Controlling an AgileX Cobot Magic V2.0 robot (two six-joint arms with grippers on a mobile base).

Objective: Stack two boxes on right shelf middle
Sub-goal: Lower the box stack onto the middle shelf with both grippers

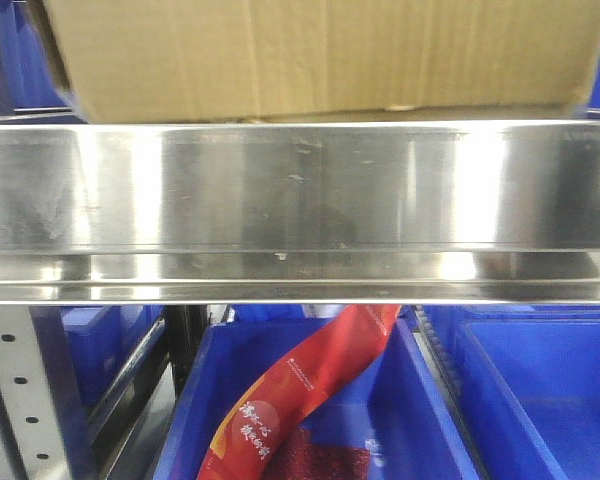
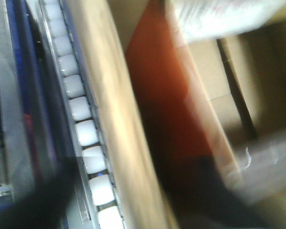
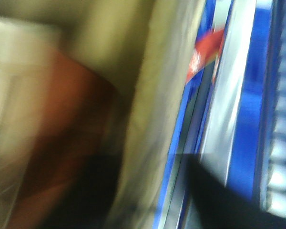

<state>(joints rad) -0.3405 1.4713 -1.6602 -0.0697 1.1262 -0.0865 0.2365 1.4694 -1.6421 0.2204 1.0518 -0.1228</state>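
Observation:
A brown cardboard box (image 1: 310,55) fills the top of the front view, its lower edge just above the right shelf middle's shiny steel lip (image 1: 300,200) and slightly tilted. Both wrist views are badly blurred. In the left wrist view the box's wall (image 2: 119,109) runs between two dark fingers (image 2: 43,200), so my left gripper (image 2: 133,191) looks shut on it. In the right wrist view the box's wall (image 3: 152,95) passes between dark fingers (image 3: 229,200) the same way, with my right gripper (image 3: 152,195) shut on it. Something red-brown (image 2: 157,95) lies inside the box.
Below the steel shelf are blue plastic bins (image 1: 540,390), one holding a red packet (image 1: 300,400). A grey perforated upright (image 1: 10,400) stands at lower left. A strip of white rollers (image 2: 86,133) runs beside the box in the left wrist view.

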